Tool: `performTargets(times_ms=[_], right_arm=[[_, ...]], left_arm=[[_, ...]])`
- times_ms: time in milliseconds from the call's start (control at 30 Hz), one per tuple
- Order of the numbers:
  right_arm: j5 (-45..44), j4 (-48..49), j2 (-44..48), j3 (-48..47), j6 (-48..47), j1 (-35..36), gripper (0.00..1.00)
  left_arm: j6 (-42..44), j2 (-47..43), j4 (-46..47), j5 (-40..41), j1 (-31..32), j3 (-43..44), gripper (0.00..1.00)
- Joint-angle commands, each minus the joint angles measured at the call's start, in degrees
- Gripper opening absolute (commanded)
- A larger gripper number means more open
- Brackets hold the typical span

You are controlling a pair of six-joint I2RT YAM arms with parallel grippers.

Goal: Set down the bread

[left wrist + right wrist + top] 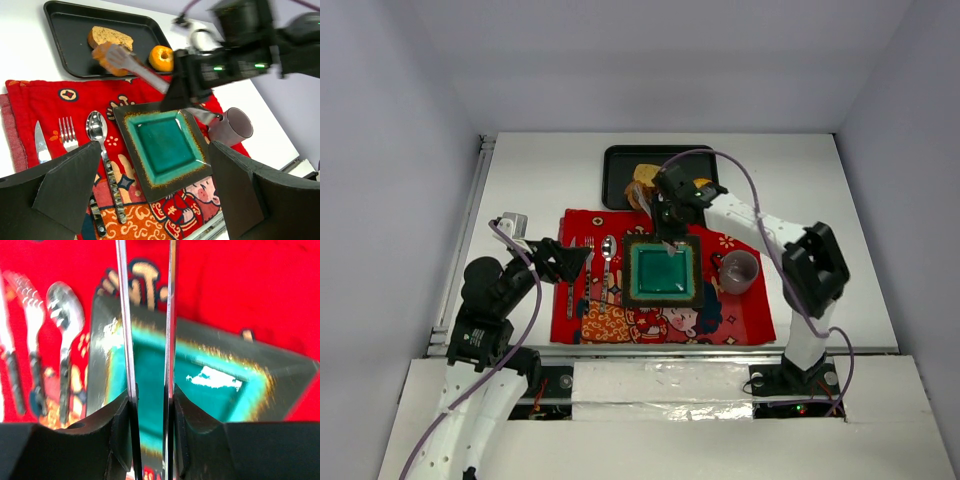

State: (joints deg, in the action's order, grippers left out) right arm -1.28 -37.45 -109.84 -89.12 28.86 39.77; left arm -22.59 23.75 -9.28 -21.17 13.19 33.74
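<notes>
**Right hand** (150, 410): closed on the tongs (142, 75). Both steel blades are pinched between its two fingers, and that squeeze is what closes the tong tips. The hand hangs above the far edge of the plate (665, 272). Gripping the tool mid-length keeps the fingers off the food and gives reach beyond the plate.

**Tongs:** the long axis runs from the plate's far edge out to the tray (617, 185), which sits on the tabletop (520, 180) just beyond the plate. The tips point away from the plate. The rear end projects back toward the mug (738, 272).

**Brown chunk** (102, 59): caught between the tong tips, over the plate-side part of the tray. Whether it is clear of the tray floor cannot be told. Its long axis appears to lie across the blades.

**Toast slice** (112, 37): flat on the tray, beyond the chunk as seen from the plate. Its long axis follows the tray's long side.

**Ring bun** (161, 58): on the tray, toward the plate's mug side. It is round, so it has no long axis, and its hole faces roughly upward.

**Plate:** empty, centred on the red cloth (620, 320). Judged to be the destination, since the setting is laid around it.

**Left hand** (575, 265): fully open and holding nothing. It hovers on the cutlery side of the plate, above the knife and fork. This position appears chosen to stay out of the line from tray to plate.
</notes>
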Motion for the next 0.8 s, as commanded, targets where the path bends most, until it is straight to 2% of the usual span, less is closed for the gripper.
performTargets(times_ms=[0,100,267,400,533,700,767], right_arm=[[2.75,3.87,10.77,5.24,0.93,-0.22,0.34],[6.46,5.45,19.99,12.54,1.98,0.49,0.34],[8.13,5.81,36.84,30.3,6.28,4.87,0.35],[9.19,8.17,45.22,39.89,12.52,8.47,0.35],[9.8,13.53,46.48,44.99,15.26,11.64,0.37],[7.61,16.27,42.61,45.62,14.56,12.26,0.39],[6.3,15.92,42.17,45.18,14.21,12.26,0.51]], left_arm=[[0.0,-0.11,2.42,-0.1,0.43,-0.16,0.87],[0.0,0.51,2.25,0.07,0.43,-0.07,0.87],[0.09,1.65,2.07,0.07,0.43,0.1,0.87],[0.26,2.7,2.25,-0.19,0.43,0.01,0.86],[0.35,3.23,2.42,-0.81,-0.09,0.1,0.86],[0.18,3.24,2.51,-0.8,-0.09,-0.07,0.86],[0.09,2.97,2.6,-0.72,-0.09,-0.25,0.86]])
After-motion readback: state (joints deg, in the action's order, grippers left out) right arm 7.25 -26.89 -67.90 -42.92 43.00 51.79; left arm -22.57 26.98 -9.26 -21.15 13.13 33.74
